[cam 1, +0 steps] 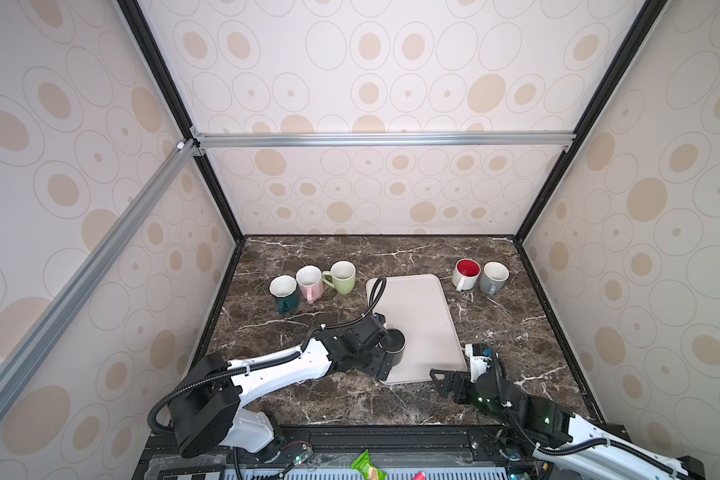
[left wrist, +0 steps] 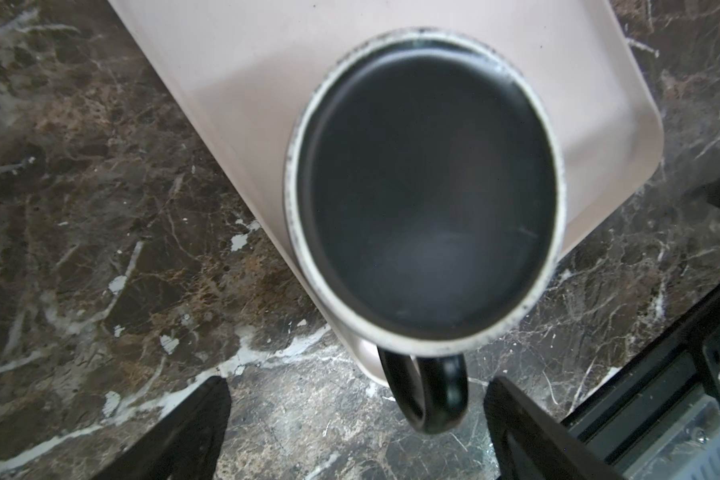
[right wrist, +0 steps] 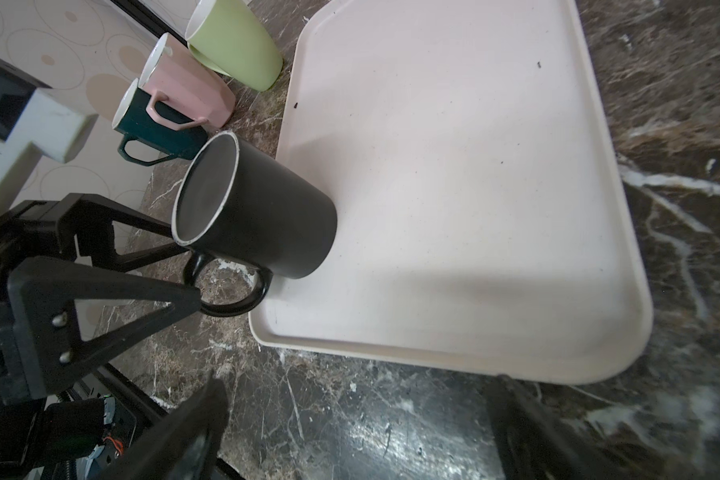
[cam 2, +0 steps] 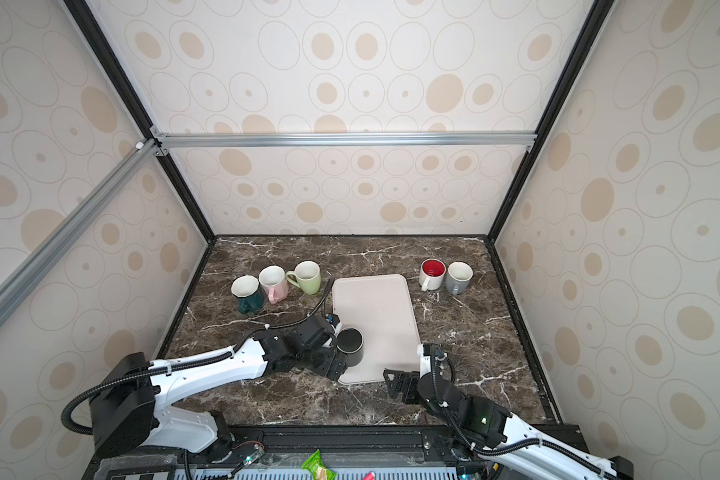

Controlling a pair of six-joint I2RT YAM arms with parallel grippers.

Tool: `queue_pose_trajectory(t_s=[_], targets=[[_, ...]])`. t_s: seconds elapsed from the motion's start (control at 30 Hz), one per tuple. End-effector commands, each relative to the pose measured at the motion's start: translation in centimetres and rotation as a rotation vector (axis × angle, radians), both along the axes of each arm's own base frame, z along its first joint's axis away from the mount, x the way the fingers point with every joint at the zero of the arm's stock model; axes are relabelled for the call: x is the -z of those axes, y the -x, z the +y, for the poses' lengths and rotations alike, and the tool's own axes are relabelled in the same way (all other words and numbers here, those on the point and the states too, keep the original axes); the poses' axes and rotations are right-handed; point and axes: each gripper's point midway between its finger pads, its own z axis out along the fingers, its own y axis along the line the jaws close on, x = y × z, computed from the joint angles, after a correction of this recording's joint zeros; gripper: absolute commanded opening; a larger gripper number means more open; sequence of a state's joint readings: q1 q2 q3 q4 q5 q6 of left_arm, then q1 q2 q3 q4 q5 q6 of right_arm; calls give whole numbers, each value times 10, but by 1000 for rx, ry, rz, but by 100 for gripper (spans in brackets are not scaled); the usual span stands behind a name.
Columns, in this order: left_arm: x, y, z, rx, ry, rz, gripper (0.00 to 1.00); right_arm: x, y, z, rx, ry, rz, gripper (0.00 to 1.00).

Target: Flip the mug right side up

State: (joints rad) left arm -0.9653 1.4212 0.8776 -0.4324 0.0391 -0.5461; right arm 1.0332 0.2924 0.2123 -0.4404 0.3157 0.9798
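Since the black mug (left wrist: 425,199) stands upside down just ahead of your left hand (left wrist: 358,388), on the tray corner nearest that hand, the step in hand looks like a grip on it, to turn it over. The left hand is spread wide and pinches nothing: the mug's handle (left wrist: 433,395) pokes back between its fingers (left wrist: 184,436) with a gap on each side. Move the hand forward onto the mug, still spread, so neither finger hooks the loop and tips the mug, then close on it. The mug sits close to the rim of the tray (left wrist: 233,83), so a nudge could walk it off onto the tabletop (left wrist: 100,208). Your right hand (right wrist: 360,384) is spread too and empty, hovering just short of the tray's other near corner, well apart from the mug; leave it parked. Beyond the left hand, to its outer side, a dark green mug (cam 1: 284,293), a pink mug (cam 1: 310,282) and a light green mug (cam 1: 342,276) stand bunched close. Beyond the right hand stand a white mug with a red inside (cam 1: 466,273) and a grey mug (cam 1: 493,277). None blocks the move forward onto the mug.
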Motion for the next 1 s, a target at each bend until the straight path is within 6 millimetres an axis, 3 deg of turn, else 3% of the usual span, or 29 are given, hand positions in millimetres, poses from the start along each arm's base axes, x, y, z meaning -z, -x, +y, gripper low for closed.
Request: queue_pose_trajectory(t_s=[0.0,0.33,0.97], targets=[[-6,-3,-5,18,-28,-23,94,7,-1,-2,26,-4,5,100],[-6,-10,-8,3,-43,-52,83,15,1,-8,50,-9,28,100],[-1,-23,-12,8,-122,-67,48,20,2,-11,61,-15,35,100]])
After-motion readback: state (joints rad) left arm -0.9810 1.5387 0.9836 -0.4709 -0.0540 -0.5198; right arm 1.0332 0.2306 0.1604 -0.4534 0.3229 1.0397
